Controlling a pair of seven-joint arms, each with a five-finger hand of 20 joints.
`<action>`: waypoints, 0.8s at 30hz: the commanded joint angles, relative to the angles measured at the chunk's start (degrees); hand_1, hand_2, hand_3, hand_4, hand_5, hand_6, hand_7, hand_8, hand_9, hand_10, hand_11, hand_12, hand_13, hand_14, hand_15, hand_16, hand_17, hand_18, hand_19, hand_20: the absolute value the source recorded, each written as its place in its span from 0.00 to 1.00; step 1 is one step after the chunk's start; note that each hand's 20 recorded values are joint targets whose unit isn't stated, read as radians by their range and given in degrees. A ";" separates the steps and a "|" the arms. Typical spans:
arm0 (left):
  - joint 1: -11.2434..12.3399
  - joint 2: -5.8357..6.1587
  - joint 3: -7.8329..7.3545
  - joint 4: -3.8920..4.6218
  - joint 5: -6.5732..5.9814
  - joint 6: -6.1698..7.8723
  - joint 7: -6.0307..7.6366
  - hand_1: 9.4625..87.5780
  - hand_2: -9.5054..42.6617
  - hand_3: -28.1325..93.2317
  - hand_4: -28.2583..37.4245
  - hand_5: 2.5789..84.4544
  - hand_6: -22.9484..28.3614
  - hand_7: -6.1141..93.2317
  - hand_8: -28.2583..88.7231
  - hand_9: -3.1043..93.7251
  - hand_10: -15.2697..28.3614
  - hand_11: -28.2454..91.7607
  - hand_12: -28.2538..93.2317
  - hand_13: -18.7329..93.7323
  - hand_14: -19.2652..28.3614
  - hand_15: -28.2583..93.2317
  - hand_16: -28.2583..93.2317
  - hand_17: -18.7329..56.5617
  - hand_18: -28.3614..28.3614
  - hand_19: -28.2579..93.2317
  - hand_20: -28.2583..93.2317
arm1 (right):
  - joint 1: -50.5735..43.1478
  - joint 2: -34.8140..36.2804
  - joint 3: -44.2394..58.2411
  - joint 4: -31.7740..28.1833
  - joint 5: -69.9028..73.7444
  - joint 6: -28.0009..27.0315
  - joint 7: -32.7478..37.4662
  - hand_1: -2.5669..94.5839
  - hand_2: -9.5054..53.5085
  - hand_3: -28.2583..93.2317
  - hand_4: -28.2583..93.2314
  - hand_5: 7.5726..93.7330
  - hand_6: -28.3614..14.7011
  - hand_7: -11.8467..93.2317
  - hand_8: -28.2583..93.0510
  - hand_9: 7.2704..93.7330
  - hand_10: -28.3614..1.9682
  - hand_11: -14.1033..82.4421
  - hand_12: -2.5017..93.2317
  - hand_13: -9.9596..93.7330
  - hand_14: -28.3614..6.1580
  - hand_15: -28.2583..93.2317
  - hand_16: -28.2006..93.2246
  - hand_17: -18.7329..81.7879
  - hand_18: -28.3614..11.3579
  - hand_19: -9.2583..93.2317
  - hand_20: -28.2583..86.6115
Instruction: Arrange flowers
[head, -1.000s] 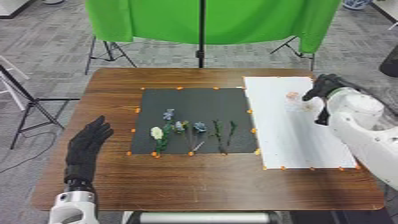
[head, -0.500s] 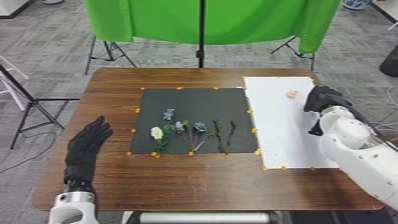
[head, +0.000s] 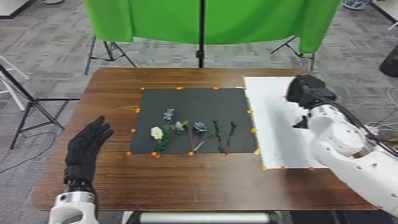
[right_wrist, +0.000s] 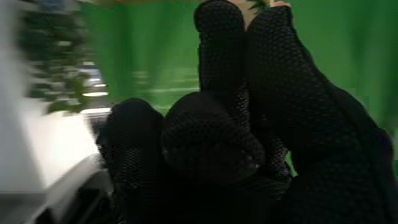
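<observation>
White flower (head: 157, 133), blue flowers (head: 200, 126) and green stems (head: 232, 134) lie on a dark mat (head: 187, 102). Right hand (head: 309, 91): over the white sheet (head: 274, 137); whether grasping or released, cannot tell. Left hand (head: 82, 150): released, extended flat, left of the mat. Beneath: brown bench (head: 178, 185).

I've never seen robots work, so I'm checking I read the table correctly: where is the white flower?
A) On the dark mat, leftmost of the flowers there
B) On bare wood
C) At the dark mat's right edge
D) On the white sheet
A: the white flower lies on the dark mat, with the blue flowers farther right.
</observation>
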 joint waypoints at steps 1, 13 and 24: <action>0.52 -0.13 0.21 0.24 0.27 -0.62 -0.38 0.17 0.37 0.76 0.00 0.49 0.58 0.13 0.20 0.44 0.68 0.38 0.32 0.42 0.80 0.46 0.22 0.30 0.74 0.33 0.39 | 10.53 -6.13 -11.81 -3.70 2.60 -3.62 -6.96 0.63 0.00 0.71 0.06 0.84 0.76 0.34 0.27 0.97 0.70 0.21 0.42 0.98 0.83 0.74 0.50 0.86 0.46 1.00 0.78; 0.05 0.26 0.32 0.56 0.18 -0.88 -0.66 0.17 0.37 0.76 0.00 0.49 0.59 0.12 0.20 0.44 0.68 0.38 0.33 0.42 0.80 0.46 0.22 0.30 0.74 0.33 0.39 | 10.29 -7.50 -16.95 -3.07 3.74 -6.52 -7.60 0.62 0.00 0.71 0.07 0.83 0.75 0.34 0.27 0.96 0.69 0.21 0.43 0.98 0.83 0.74 0.50 0.86 0.46 1.00 0.78; -0.45 0.10 0.46 0.83 0.34 -1.00 -0.59 0.17 0.37 0.76 0.00 0.49 0.59 0.12 0.20 0.44 0.68 0.38 0.33 0.42 0.80 0.46 0.22 0.30 0.74 0.33 0.39 | 8.90 -7.02 -15.47 -2.73 4.26 -9.37 -8.02 0.55 0.00 0.70 0.08 0.76 0.74 0.31 0.26 0.89 0.62 0.33 0.33 0.98 0.82 0.74 0.51 0.85 0.45 1.00 0.78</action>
